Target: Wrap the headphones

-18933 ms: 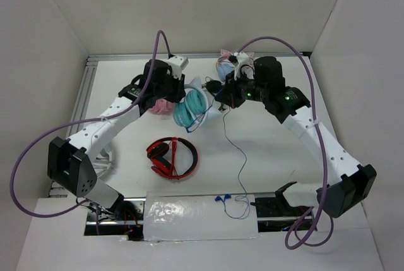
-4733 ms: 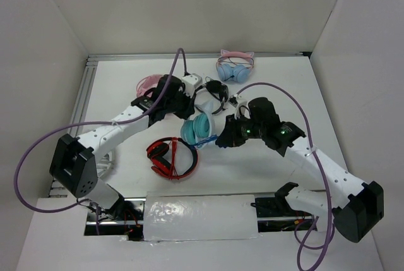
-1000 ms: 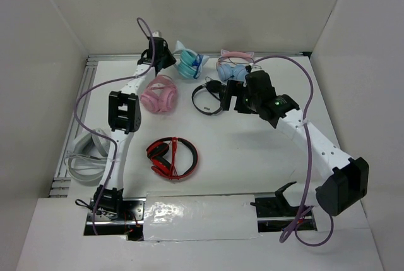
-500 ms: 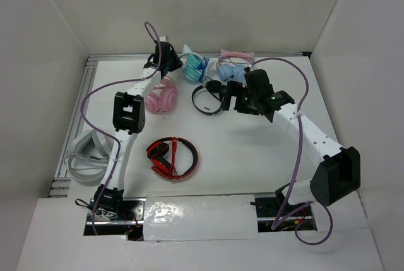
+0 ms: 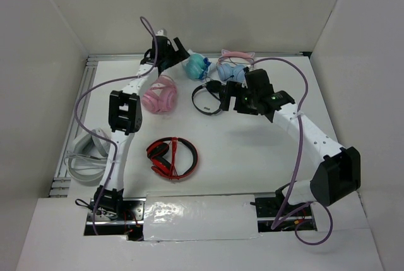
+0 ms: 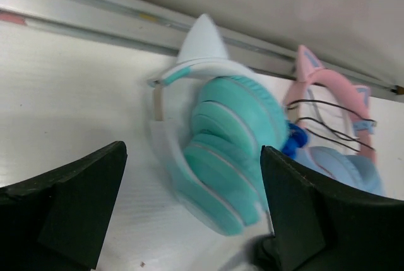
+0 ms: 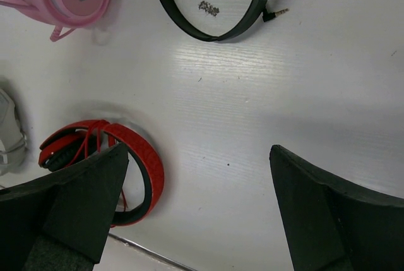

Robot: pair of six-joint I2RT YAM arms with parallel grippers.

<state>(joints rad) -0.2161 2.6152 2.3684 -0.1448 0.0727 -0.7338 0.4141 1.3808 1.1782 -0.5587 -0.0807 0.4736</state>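
- Headphones (image 6: 227,151): teal ear cups, white band, one pale cat ear pointing at the far rail (image 6: 76,15). They lie on the table (image 5: 252,151) at its far edge, just beside the light-blue pair (image 6: 341,163). The outline is smeared in the left wrist view, so the lower cup's edge cannot be traced cleanly.
- Blue cable (image 6: 293,141): only a small bunched knot shows, tucked between the teal cups and the light-blue pair. The rest is hidden behind the cups.
- Left gripper (image 5: 178,52): jaws spread fully wide, gripping nothing. The headphones lie between and ahead of its fingers (image 6: 69,208). Whether either finger touches a cup cannot be told.
- Right gripper (image 7: 199,151): jaws likewise wide apart with nothing in them, hanging over bare table between the black pair and the red pair.
- Light-blue pair: pink band with cat ears and thin dark wires across it. It is partly hidden behind a finger in the left wrist view.
- Pink pair (image 5: 158,97): beside the left arm, near the far edge. Only one cup shows, in the corner of the right wrist view.
- Black pair (image 7: 214,37): the right wrist view shows only a band arc and a jack plug. A small dark mark inside the loop is too small to read.
- Red pair (image 5: 165,160): folded, toward the near side of the table, partly hidden behind a finger in the right wrist view.
- Grey pair (image 5: 82,157): at the table's left edge, detail too small to make out.
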